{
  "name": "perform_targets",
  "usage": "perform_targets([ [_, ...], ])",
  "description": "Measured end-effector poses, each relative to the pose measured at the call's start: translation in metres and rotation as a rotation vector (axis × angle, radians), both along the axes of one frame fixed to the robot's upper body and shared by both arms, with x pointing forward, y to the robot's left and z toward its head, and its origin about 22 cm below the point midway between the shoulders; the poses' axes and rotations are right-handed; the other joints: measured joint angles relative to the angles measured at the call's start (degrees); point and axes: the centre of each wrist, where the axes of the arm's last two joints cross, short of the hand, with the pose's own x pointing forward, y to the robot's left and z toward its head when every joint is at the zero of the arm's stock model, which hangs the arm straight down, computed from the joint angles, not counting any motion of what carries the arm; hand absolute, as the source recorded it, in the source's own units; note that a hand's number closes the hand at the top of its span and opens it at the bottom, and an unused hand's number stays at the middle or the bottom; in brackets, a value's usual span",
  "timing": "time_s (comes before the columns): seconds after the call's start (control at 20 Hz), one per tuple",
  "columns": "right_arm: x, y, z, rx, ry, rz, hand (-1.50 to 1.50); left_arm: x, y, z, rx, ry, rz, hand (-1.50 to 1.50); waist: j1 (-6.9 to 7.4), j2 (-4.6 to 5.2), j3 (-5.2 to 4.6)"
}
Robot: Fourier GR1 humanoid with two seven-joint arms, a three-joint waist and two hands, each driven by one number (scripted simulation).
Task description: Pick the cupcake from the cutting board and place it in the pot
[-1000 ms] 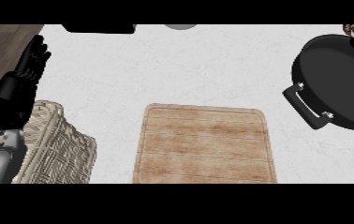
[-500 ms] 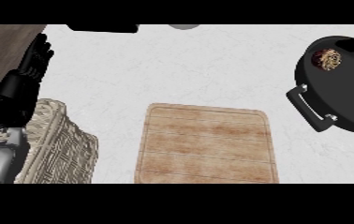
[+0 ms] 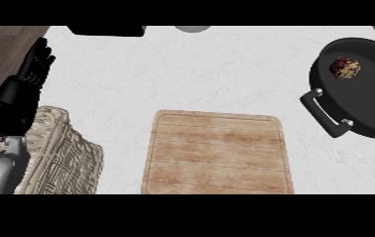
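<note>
Head view: left hand (image 3: 31,75) rested at left edge, fingers straight & together, holding nothing; right hand out of shot. Cupcake (image 3: 345,67) sat inside pot (image 3: 330,89), board (image 3: 217,154) bare. Imo it's light, soft, crumbly, so grab it by the base w/ care.

Surface (image 3: 198,72): white, faintly marbled, evenly lit, no hard shadows. Dark wood-grain strip (image 3: 18,35) at the far left corner. Pale woven basket (image 3: 62,156) at the near left edge. Black object (image 3: 106,30) and a grey round object (image 3: 193,28) at the far edge, both cut off.
</note>
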Motion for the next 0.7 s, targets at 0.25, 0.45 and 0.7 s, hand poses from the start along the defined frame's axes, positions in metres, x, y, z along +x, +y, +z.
perform_targets([
  [0.25,-0.005,-0.012,0.003,0.101,-0.102,0.037,-1.5,-0.004,0.006,-0.003,0.0,0.004,0.02,0.0,-1.07,-0.53,0.0],
  [0.45,-0.01,-0.02,-0.007,0.173,-0.124,0.089,-1.5,-0.009,0.011,-0.007,0.002,0.01,0.04,0.0,-2.17,-1.01,0.06],
  [0.7,-0.021,-0.029,-0.021,0.223,-0.163,0.134,-1.5,-0.015,0.017,-0.008,0.006,0.018,0.067,0.0,-3.47,-1.54,-0.04],
])
